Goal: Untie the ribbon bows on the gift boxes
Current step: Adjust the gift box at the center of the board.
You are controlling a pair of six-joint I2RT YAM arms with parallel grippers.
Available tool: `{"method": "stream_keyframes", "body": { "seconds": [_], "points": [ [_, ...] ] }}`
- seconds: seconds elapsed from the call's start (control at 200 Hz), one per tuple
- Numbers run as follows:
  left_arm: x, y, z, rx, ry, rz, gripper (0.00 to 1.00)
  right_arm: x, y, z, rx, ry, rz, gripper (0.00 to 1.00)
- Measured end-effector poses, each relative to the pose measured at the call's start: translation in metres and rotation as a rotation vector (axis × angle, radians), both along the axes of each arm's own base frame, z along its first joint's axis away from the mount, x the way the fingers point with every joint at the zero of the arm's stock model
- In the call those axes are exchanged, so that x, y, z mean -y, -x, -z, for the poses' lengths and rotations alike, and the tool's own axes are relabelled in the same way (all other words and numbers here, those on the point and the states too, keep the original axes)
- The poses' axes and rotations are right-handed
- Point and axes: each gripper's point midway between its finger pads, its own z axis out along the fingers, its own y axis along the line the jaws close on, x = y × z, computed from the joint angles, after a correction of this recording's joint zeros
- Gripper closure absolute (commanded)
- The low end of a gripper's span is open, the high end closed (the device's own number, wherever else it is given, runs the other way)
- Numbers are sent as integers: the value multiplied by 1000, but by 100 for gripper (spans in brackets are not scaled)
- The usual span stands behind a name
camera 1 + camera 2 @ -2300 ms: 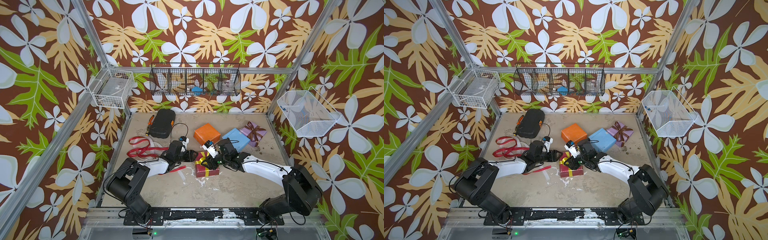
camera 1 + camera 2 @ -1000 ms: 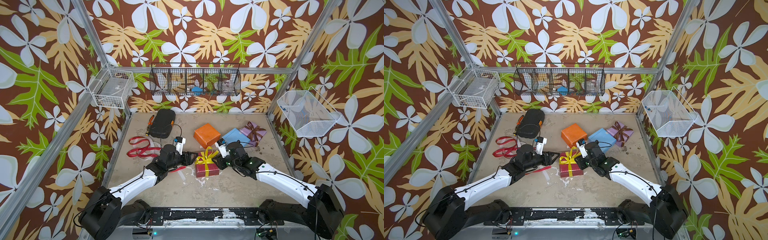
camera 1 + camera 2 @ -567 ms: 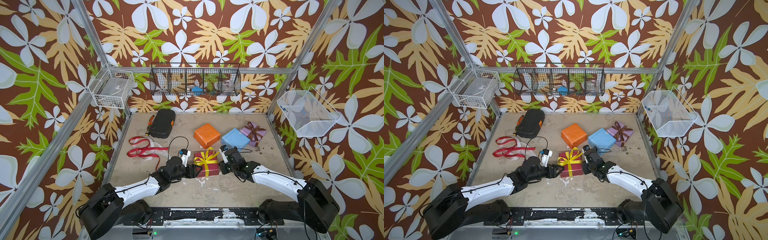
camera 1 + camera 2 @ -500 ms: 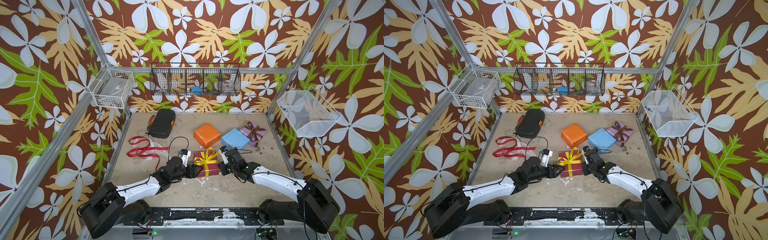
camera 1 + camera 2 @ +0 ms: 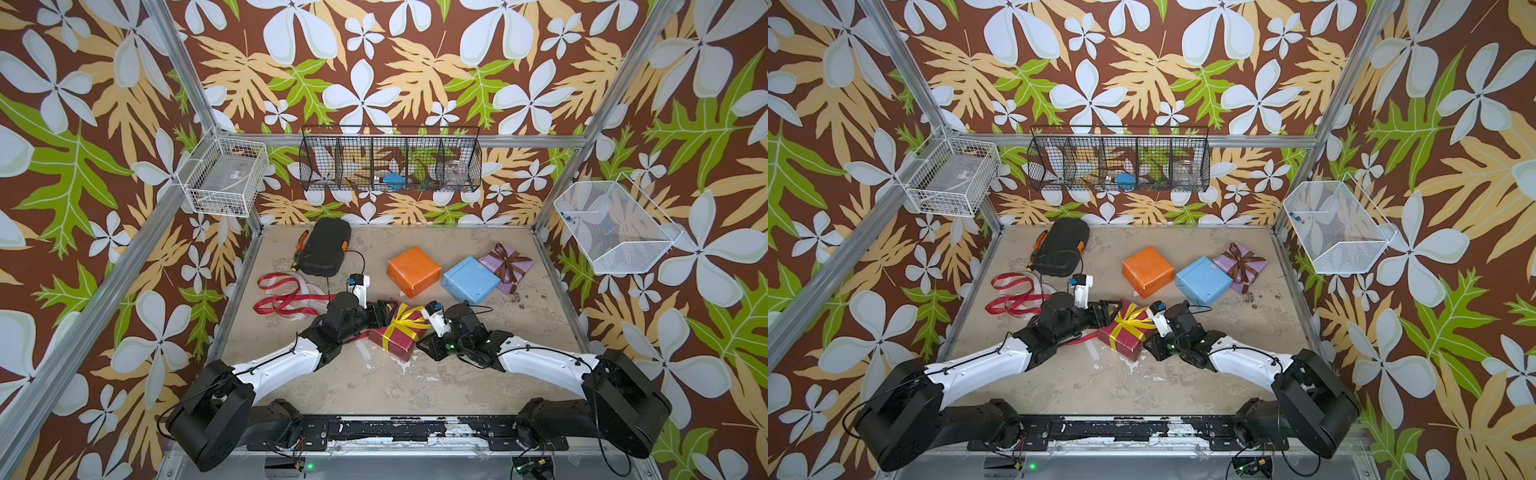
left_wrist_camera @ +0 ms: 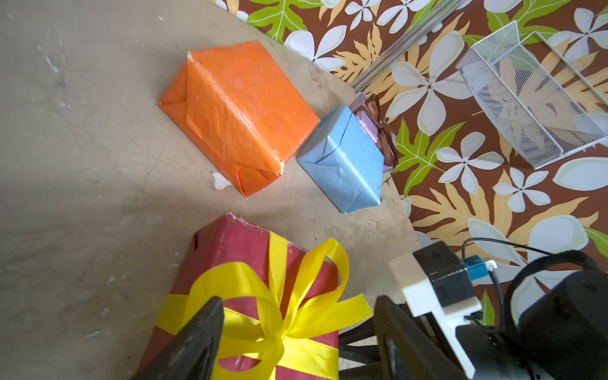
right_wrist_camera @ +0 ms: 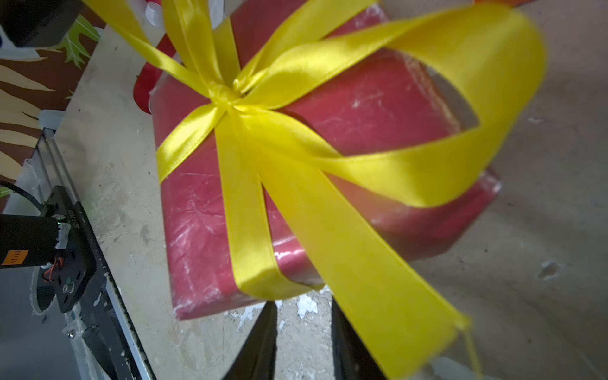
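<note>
The dark red gift box (image 5: 400, 343) stands mid-table, wearing a tied yellow ribbon bow (image 5: 402, 322) with both loops up. My left gripper (image 5: 384, 309) is open at the box's far-left side. In the left wrist view its fingers (image 6: 200, 339) straddle the bow (image 6: 279, 329) without touching it. My right gripper (image 5: 422, 344) is at the box's right front corner, jaws narrowly open with bare table between them (image 7: 302, 306). One yellow tail (image 7: 378, 296) lies across one of its fingers, its end free. The lilac box (image 5: 505, 262) keeps a brown bow. The orange box (image 5: 413, 270) and the light blue box (image 5: 469, 278) are bare.
Loose red and white ribbons (image 5: 286, 295) lie at the left. A black tool case (image 5: 324, 247) sits at the back left, with pliers beside it. Wire baskets (image 5: 390, 160) hang on the back and side walls. The metal frame edge (image 7: 98, 296) runs well clear of the red box's front.
The dark red box has turned and shifted a little left. My left gripper rose and opened wider. My right gripper slid to the box's right front corner.
</note>
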Motion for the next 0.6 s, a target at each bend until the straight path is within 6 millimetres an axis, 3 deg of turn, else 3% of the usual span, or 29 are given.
{"method": "stream_keyframes", "body": {
  "seconds": [0.085, 0.17, 0.32, 0.48, 0.6],
  "points": [
    [-4, 2, -1, 8, -33, 6, 23, 8, -3, -10, 21, -15, 23, 64],
    [-8, 4, 5, -6, -61, -4, 23, 23, -17, -22, 48, -33, 85, 55],
    [-14, 11, 21, -39, -91, -2, 23, 41, -38, -35, 49, -72, 153, 52],
    [-16, 15, 31, -57, -107, 1, 20, 34, -49, -49, 38, -148, 130, 41],
    [-17, 13, 35, -53, -123, 4, 18, 25, -49, -51, 15, -199, 89, 39]
  ]
}}
